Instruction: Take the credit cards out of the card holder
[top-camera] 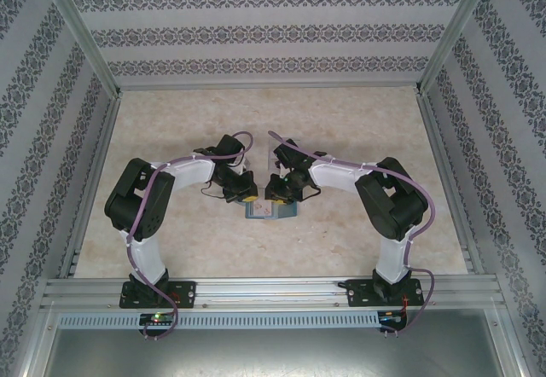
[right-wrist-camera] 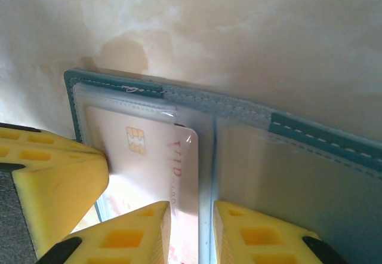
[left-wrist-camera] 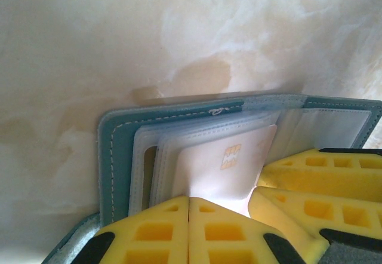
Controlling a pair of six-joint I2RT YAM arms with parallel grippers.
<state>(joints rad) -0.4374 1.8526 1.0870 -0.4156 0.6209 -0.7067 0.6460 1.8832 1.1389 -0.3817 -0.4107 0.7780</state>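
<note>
Left gripper is pinched shut at the edge of the pale credit card, whose long axis runs straight back toward it. Right gripper, jaws narrow, is over the card holder near its fold, open at the middle of the tabletop.

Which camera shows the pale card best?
Right wrist: the pale card is close up, chip and red lettering plain. Left wrist shows it among clear sleeves; top external is too far to make it out.
</note>
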